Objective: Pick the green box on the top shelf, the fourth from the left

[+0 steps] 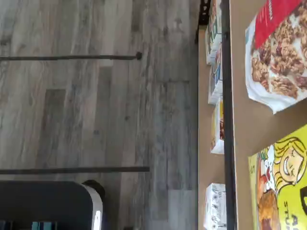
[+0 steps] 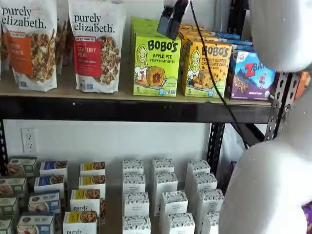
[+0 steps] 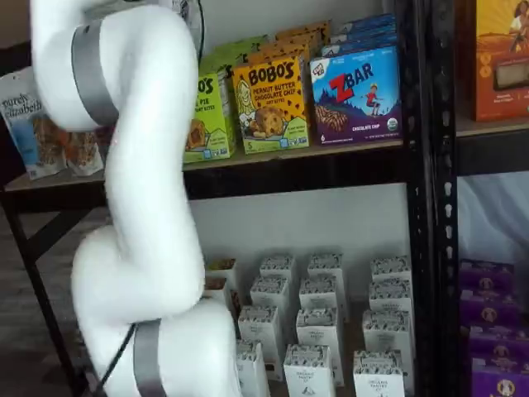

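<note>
The green box (image 2: 156, 63) stands upright on the top shelf (image 2: 122, 109), its "BOBO'S APPLE PIE" front facing out. In a shelf view my arm covers its left part (image 3: 212, 116). The wrist view catches its cartoon-girl face (image 1: 283, 187) behind the shelf's black rail (image 1: 226, 120). My gripper (image 2: 171, 20) hangs from the upper edge of a shelf view, in front of the box's upper right corner. Its two black fingers are close together with nothing between them, a cable running down beside them.
Two Purely Elizabeth granola bags (image 2: 95, 44) stand left of the green box. A yellow-orange Bobo's box (image 2: 207, 68) and a blue ZBar box (image 2: 251, 75) stand to its right. White cartons (image 2: 165, 195) fill the lower shelf. My white arm (image 3: 140, 207) crosses the foreground.
</note>
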Action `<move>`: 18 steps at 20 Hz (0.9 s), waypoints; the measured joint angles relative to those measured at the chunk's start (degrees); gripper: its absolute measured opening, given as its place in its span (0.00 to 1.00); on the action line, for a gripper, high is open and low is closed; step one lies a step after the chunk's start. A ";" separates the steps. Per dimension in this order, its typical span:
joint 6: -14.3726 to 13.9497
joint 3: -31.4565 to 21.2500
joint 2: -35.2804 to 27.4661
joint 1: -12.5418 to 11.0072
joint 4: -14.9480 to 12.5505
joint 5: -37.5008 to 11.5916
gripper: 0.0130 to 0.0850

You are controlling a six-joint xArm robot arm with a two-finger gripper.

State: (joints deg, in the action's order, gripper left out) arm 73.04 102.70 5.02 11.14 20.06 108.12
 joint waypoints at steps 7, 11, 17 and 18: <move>0.54 -1.81 1.77 -1.00 1.96 -1.91 1.00; 0.82 -2.03 2.12 -1.56 2.79 -2.04 1.00; 0.96 -3.42 3.14 -1.70 3.56 -3.97 1.00; 1.01 -3.68 3.27 -1.74 3.77 -4.33 1.00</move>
State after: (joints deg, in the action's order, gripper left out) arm 74.05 99.02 8.28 9.40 23.83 103.79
